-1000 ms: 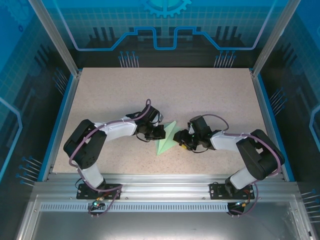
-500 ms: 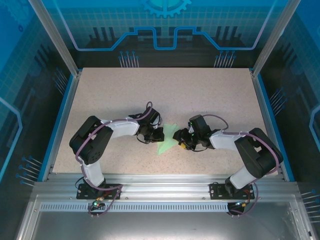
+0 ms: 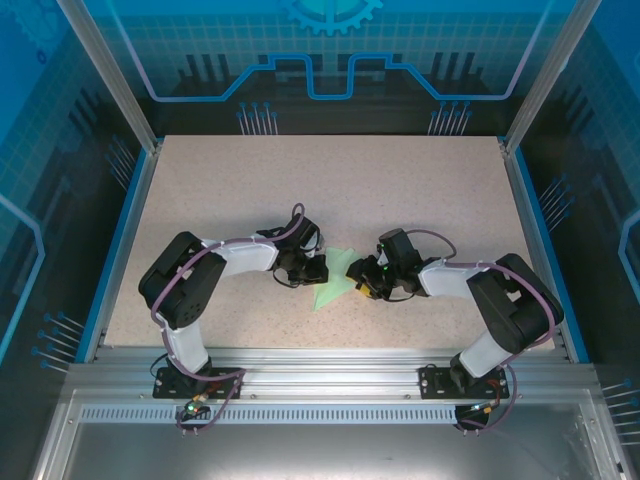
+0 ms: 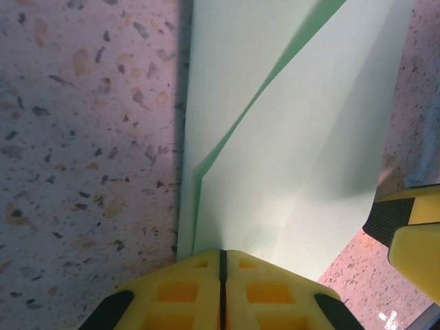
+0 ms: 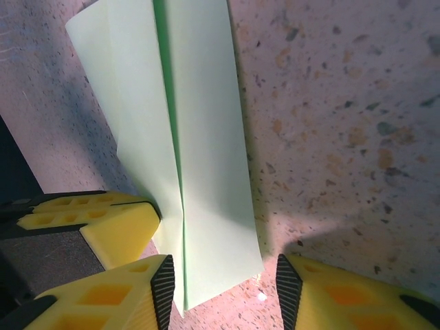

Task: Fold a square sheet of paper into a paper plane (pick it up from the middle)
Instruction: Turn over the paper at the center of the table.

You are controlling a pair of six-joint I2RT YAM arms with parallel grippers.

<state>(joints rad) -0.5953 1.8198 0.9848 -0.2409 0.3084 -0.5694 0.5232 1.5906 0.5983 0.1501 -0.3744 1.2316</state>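
The pale mint-green sheet of paper (image 3: 334,286) lies folded into a narrow pointed shape on the speckled table between the two arms. My left gripper (image 3: 321,268) is shut, and its yellow tips (image 4: 221,256) rest against the paper (image 4: 295,137) where a long crease ends. I cannot tell whether it pinches the paper. My right gripper (image 3: 358,279) is open, with one finger on each side of the paper's (image 5: 199,137) near end (image 5: 225,292). Layered flaps and a centre crease show in both wrist views.
The speckled table (image 3: 220,190) has free room behind and to both sides of the arms. A blue rim (image 3: 117,250) and metal posts bound it. The two grippers sit close, tip to tip, over the paper; the left gripper's finger (image 5: 89,221) lies just beside my right gripper's left finger.
The paper has flattened and looks narrower than a second ago. The left gripper moved slightly toward the near edge. The right jaws have narrowed a little around the paper.
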